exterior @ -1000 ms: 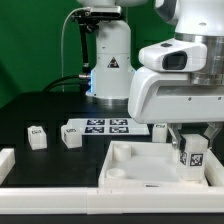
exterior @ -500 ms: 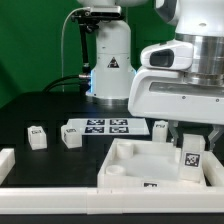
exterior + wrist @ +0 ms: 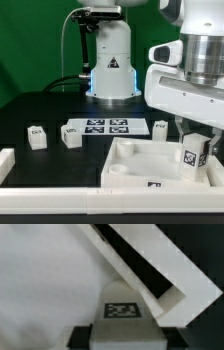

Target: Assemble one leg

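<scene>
Now that the arm has turned it in place, the leg [image 3: 193,156], clamped in the gripper [image 3: 194,150], stands in the white tabletop's [image 3: 130,160] near-right corner, being screwed into a corner hole.

No readable text, only fiducial tags

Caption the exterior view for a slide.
Gripper holds a tagged leg in the white tabletop's corner.
</scene>
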